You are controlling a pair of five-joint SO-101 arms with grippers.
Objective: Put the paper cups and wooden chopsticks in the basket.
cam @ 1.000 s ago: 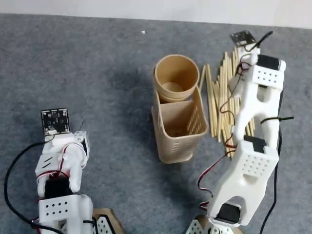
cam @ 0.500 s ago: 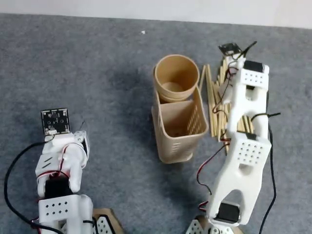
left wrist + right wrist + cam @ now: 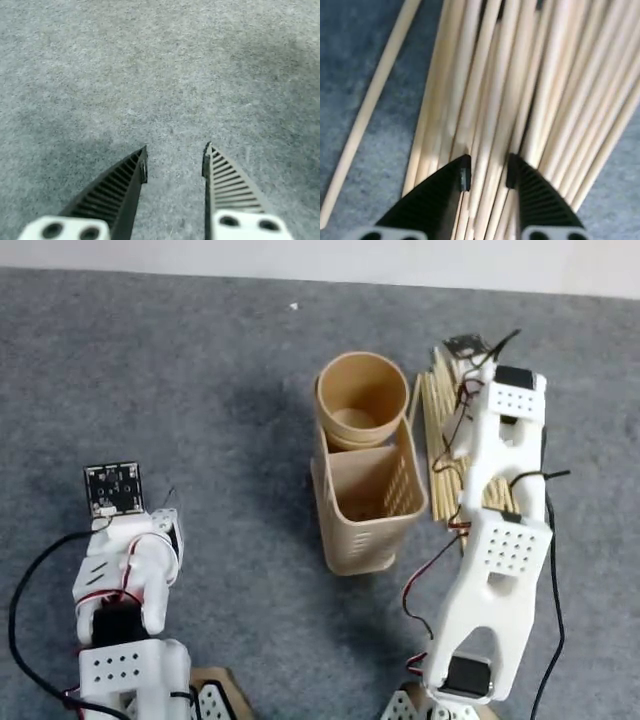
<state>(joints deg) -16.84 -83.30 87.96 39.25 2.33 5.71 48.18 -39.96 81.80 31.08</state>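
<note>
Right arm has swung left over the last second. It was over the right side of the chopsticks (image 3: 440,430); now it sits directly over the pile, wrist pitched down. Most of the bundle is hidden under it in the high view, with just a strip showing between arm and basket (image 3: 365,545).

Right gripper (image 3: 487,172): jaws a narrow gap apart, tips down in the pile with a few sticks between them. Not clamped as far as I can see, so I read it as lined up for the grab, not holding.

Chopsticks lie flat on the tabletop toward the far right, just right of the basket, and none are in it yet. One stray stick (image 3: 370,115) lies apart from the bundle and likely needs its own pass.

Paper cup (image 3: 385,390) stands upright at the basket's far end. It looks nested with another and seated inside, but I can't confirm it's past the rim.

Left gripper (image 3: 175,160): jaws apart, nothing between them, hovering over bare tabletop near the near-left edge. That arm hasn't moved.

Cups look done and the chopstick stage is starting. The risk is that a narrow bite takes only a few sticks and scatters the rest on lift.
</note>
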